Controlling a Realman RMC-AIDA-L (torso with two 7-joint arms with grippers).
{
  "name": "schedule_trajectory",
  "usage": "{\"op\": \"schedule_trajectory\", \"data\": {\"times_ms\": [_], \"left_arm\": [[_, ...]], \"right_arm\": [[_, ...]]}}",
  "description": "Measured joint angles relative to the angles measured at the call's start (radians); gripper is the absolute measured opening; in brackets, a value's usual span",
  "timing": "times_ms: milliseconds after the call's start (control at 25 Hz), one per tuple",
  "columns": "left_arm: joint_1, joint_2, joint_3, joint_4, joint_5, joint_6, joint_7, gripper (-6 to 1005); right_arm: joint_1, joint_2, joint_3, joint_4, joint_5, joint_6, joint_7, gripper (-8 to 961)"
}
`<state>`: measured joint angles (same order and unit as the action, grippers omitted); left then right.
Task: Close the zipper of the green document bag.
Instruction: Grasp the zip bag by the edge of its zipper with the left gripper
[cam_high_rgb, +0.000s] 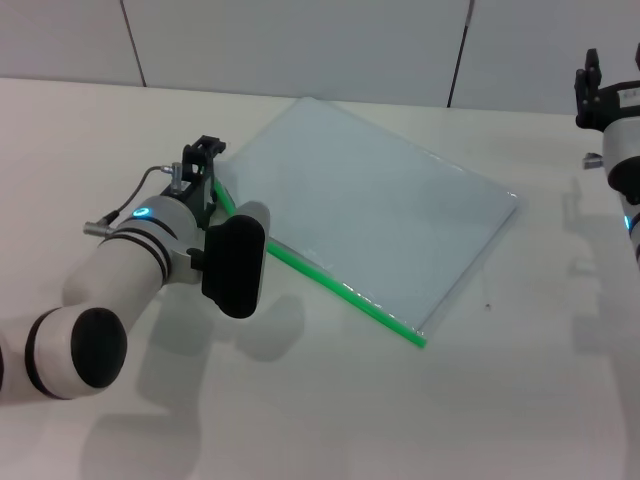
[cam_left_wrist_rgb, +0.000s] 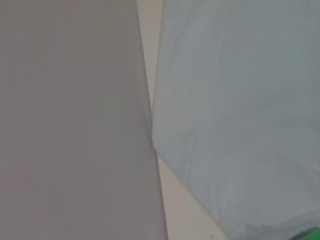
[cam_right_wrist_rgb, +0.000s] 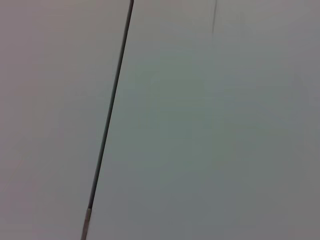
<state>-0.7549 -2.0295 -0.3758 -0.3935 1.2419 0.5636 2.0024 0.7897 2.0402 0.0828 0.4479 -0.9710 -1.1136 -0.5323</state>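
The green document bag (cam_high_rgb: 375, 205) lies flat on the white table, turned at an angle, a translucent pale blue-grey pouch. Its zipper (cam_high_rgb: 340, 288) is a thin bright green strip along the long edge nearest me, running from the left corner to the front right corner. My left gripper (cam_high_rgb: 205, 155) is low at the zipper's left end, over that corner of the bag. In the left wrist view the bag (cam_left_wrist_rgb: 240, 115) fills the right part of the picture and a bit of the zipper (cam_left_wrist_rgb: 312, 234) shows at the corner. My right gripper (cam_high_rgb: 597, 85) is parked high at the far right, away from the bag.
The white table (cam_high_rgb: 520, 400) extends around the bag on all sides. A grey panelled wall (cam_high_rgb: 300, 40) stands behind the table's far edge. The right wrist view shows only that wall and a dark seam (cam_right_wrist_rgb: 110, 115).
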Motion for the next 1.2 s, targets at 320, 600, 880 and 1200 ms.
{"op": "schedule_trajectory", "data": {"times_ms": [320, 600, 880, 1200], "left_arm": [[-0.005, 0.000, 0.000, -0.005, 0.021, -0.013, 0.000, 602], [-0.008, 0.000, -0.003, -0.005, 0.044, -0.013, 0.000, 602], [-0.008, 0.000, -0.001, -0.001, 0.046, -0.042, 0.000, 601], [-0.008, -0.001, -0.009, -0.004, 0.039, -0.059, 0.046, 600]], "right_arm": [[0.000, 0.000, 0.000, 0.001, 0.000, 0.000, -0.001, 519], [0.000, 0.000, -0.001, 0.002, 0.000, 0.000, -0.001, 518], [0.000, 0.000, -0.002, 0.002, 0.000, 0.000, -0.004, 517], [-0.004, 0.000, -0.002, 0.001, 0.000, 0.000, -0.007, 517]]}}
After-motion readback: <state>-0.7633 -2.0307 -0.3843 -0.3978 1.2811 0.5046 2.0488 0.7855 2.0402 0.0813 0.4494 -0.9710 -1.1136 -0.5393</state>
